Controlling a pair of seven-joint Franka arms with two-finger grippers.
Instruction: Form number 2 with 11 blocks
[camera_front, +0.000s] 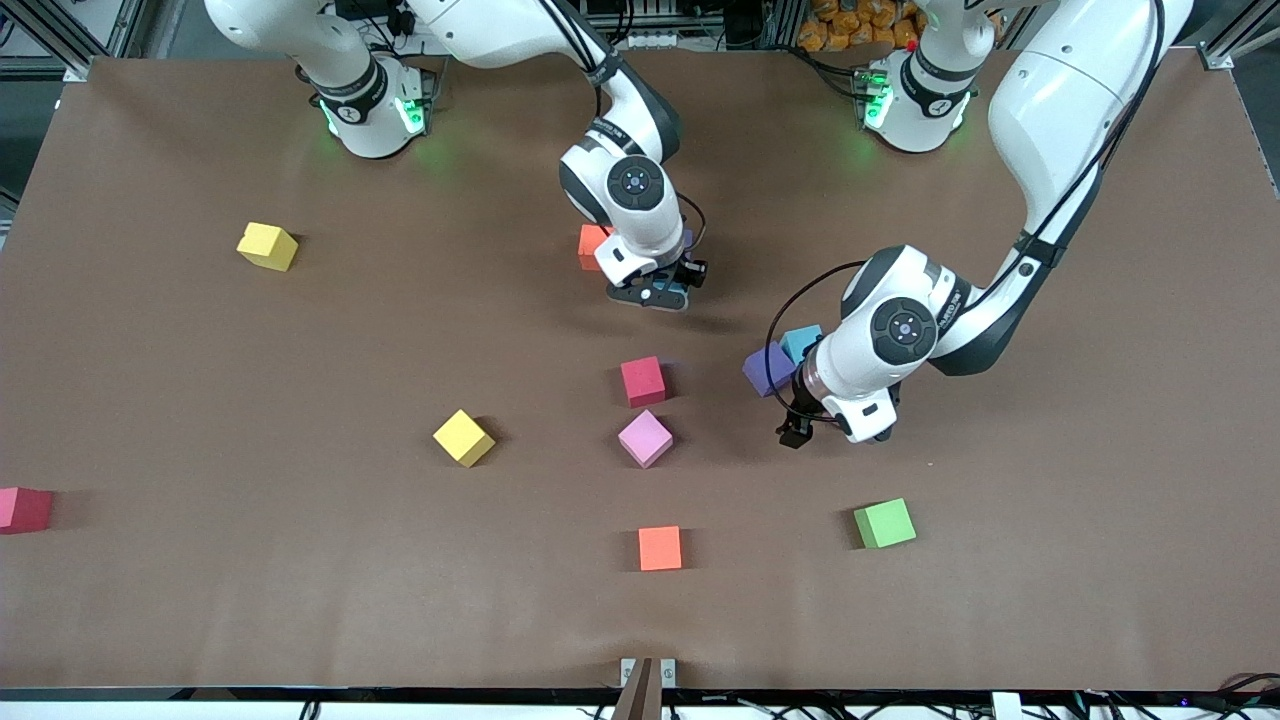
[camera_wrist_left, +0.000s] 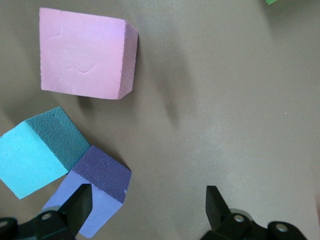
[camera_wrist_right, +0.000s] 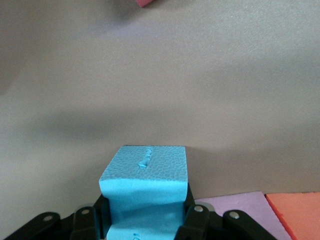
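Observation:
My right gripper (camera_front: 655, 293) is shut on a light blue block (camera_wrist_right: 145, 192), low over the table. Beside it lie an orange block (camera_front: 592, 245) and a lilac block (camera_wrist_right: 240, 209), side by side. My left gripper (camera_front: 800, 428) hangs open over bare table next to a purple block (camera_front: 768, 368), which touches another light blue block (camera_front: 800, 342). In the left wrist view one fingertip (camera_wrist_left: 79, 206) overlaps the purple block (camera_wrist_left: 95, 192), and a pink block (camera_wrist_left: 85, 55) lies farther off. The number 2 does not show.
Loose blocks lie scattered: red (camera_front: 642, 381), pink (camera_front: 645, 438), yellow (camera_front: 463, 437), another yellow (camera_front: 268, 246), orange (camera_front: 660, 548), green (camera_front: 884, 523), and a red one (camera_front: 22, 509) at the table edge at the right arm's end.

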